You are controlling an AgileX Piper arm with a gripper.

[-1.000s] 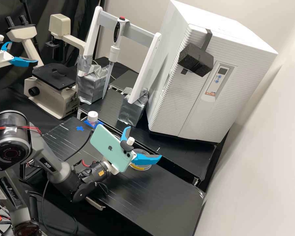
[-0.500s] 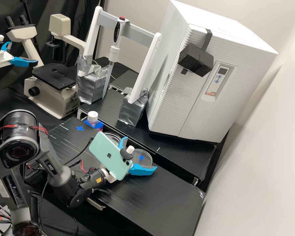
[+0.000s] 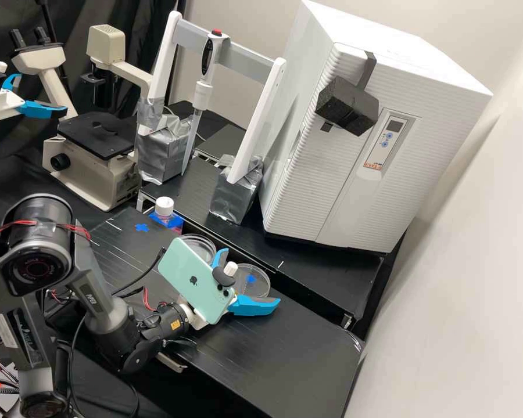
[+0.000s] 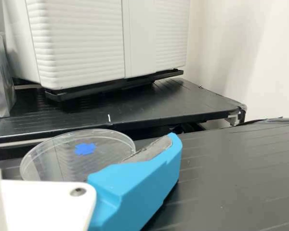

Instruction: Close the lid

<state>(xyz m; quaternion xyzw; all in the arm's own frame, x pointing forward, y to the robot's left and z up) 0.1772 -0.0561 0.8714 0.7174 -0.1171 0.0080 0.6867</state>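
Left of the middle of the high view, a white-capped bottle (image 3: pixel 165 210) stands near some clear dishes (image 3: pixel 201 247). Then, just below centre, the gripper (image 3: pixel 251 276) has its fingers spread wide near a clear round piece (image 3: pixel 260 283), lid or dish, I can't tell; a blue mark (image 3: pixel 250 278) shows within its outline.

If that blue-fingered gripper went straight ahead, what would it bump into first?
Probably the clear round dish, though how high the gripper sits is hard to judge; it might pass above and meet the white cabinet.
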